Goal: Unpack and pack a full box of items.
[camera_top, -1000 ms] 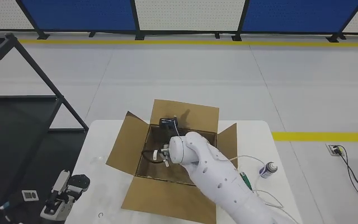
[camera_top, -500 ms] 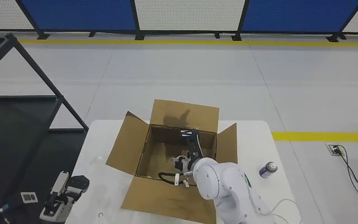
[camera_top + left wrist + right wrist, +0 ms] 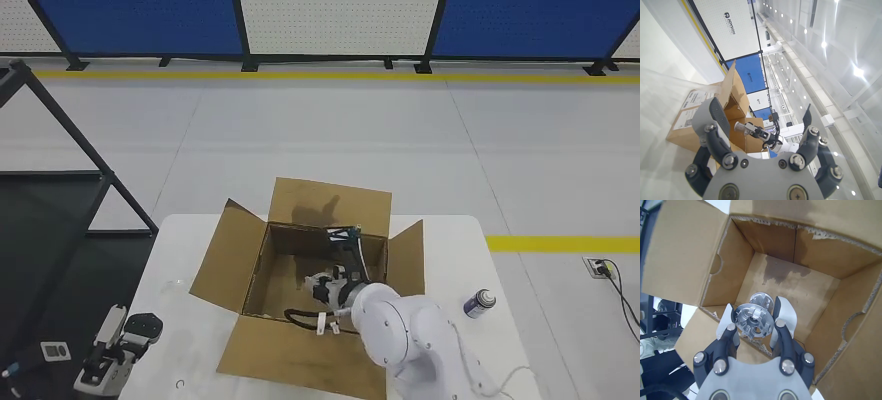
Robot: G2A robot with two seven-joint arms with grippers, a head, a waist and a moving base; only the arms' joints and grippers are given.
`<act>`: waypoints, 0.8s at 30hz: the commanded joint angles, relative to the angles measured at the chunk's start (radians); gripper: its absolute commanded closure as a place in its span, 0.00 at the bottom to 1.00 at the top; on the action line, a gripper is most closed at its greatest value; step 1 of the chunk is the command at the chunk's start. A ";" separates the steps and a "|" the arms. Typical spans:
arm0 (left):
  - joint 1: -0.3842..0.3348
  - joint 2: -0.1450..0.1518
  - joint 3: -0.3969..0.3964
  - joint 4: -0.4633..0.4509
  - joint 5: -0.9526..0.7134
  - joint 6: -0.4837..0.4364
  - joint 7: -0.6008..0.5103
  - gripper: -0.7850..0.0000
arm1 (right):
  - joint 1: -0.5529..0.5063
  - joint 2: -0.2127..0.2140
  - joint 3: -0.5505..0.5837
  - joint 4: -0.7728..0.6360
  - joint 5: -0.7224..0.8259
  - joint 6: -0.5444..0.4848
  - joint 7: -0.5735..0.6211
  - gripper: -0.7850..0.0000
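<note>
An open cardboard box stands on the white table, its four flaps spread out. My right gripper is shut on a silver metal spool-shaped part and holds it above the near side of the box's inside. From above, that gripper sits over the near half of the box. The left wrist view shows the same metal part at the tip of the far arm, beside the box. My left gripper is open, holds nothing, and is raised at the table's left corner.
A small spray can stands on the table right of the box. A dark stain marks the box floor. Printed labels cover the box's outer side. A black rack stands left of the table.
The right arm has drawn back toward the robot, carrying the gripper and the metal part from the box's left side to its near middle. The left gripper has stayed in place.
</note>
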 commanded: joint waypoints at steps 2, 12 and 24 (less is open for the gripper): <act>-0.007 0.000 0.001 0.000 0.000 0.006 0.003 0.00 | -0.045 0.008 0.038 -0.123 -0.008 -0.007 0.020 1.00; -0.032 0.001 0.016 0.001 0.021 0.023 -0.006 0.00 | -0.268 0.039 0.262 -0.519 -0.033 -0.043 -0.029 1.00; -0.048 0.001 0.036 -0.005 0.042 0.044 0.000 0.00 | -0.415 0.060 0.669 -0.519 0.248 -0.140 -0.135 1.00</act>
